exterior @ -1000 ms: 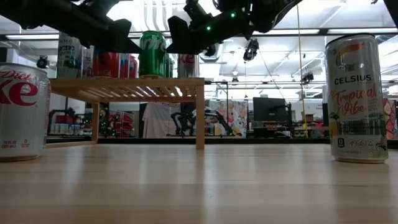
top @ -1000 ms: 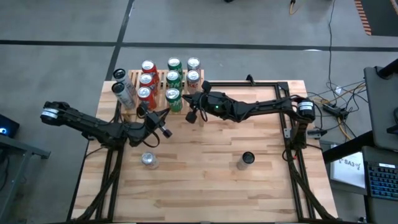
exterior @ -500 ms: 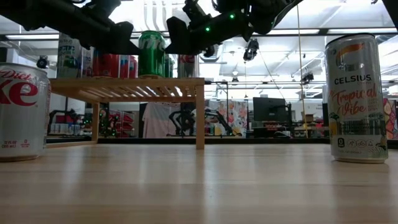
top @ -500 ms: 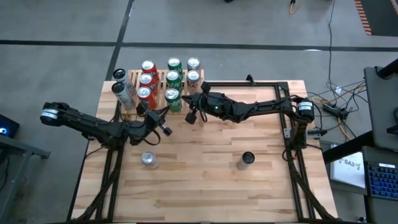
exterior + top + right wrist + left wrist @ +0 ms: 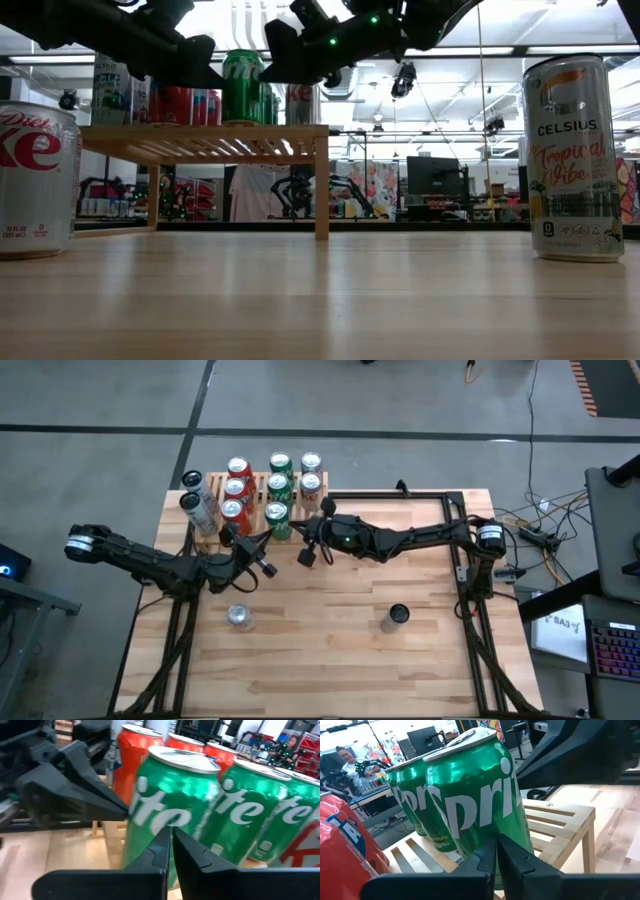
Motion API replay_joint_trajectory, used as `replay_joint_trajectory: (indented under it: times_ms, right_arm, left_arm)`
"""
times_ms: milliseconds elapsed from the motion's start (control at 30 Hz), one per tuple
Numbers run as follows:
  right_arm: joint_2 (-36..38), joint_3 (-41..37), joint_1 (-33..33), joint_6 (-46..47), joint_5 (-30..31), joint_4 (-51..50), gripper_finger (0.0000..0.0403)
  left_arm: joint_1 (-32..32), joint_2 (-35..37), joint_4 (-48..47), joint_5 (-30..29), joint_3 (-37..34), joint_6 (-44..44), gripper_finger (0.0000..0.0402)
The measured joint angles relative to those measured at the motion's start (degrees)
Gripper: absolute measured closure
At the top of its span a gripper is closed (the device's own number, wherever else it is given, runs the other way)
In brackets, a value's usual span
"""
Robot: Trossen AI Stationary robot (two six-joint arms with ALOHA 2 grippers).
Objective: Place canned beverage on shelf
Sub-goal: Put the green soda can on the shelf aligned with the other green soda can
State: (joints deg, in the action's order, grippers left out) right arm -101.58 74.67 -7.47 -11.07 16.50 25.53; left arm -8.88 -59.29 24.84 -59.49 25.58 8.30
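On my left wrist feed the two dark fingers (image 5: 496,851) are pressed together with nothing between them, their tips right up against the nearest green Sprite can (image 5: 475,795). The right wrist feed shows the same: fingers (image 5: 169,851) closed flat on each other, empty, pointing at that can (image 5: 167,815) from the other side.

From above, my left gripper (image 5: 262,544) sits just at the front edge of the low light-wood slatted shelf (image 5: 252,488), and the right gripper (image 5: 308,530) hangs beside the shelf's right front corner. The front green can (image 5: 277,515) stands upright between them, on the slats at the near end of its row.

The shelf is rectangular, its top made of narrow parallel slats, on thin legs (image 5: 321,185). It stands at the far left of the wooden table (image 5: 340,650). Pale, dark-topped cans make up its left row, red ones the next, green ones the third, and light-topped cans (image 5: 311,483) the right.

Off the shelf, a silver Diet Coke can (image 5: 239,617) and a pale Celsius can (image 5: 397,616) stand upright on the table nearer me, well apart from each other.
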Motion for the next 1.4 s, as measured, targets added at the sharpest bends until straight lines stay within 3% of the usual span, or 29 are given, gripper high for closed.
replay_joint_trajectory:
  times_ms: [133, 333, 533, 733, 1400]
  right_arm:
    - [0.0, 0.0, 0.42, -0.02, 0.06, -0.03, 0.039]
    - [0.0, 0.0, 0.46, -0.06, 5.05, -0.8, 0.039]
    - [0.02, 0.0, -0.73, 0.98, 5.09, -0.71, 0.039]
    - [0.11, 0.0, -1.41, 0.55, 4.98, -0.12, 0.039]
    - [-1.38, 0.0, -1.21, -2.23, 4.56, 0.46, 0.039]
  left_arm:
    - [0.0, 0.0, 0.0, -0.04, 0.0, 0.1, 0.0401]
    - [-0.54, 0.14, -0.02, -0.04, 0.0, 0.15, 0.0401]
    - [-1.25, 1.0, -1.17, -0.18, 0.91, 0.17, 0.0401]
    - [-1.18, 0.95, -2.85, -5.89, 1.29, 0.26, 0.0401]
    - [0.92, -3.42, -3.02, -5.69, 2.79, 0.67, 0.0401]
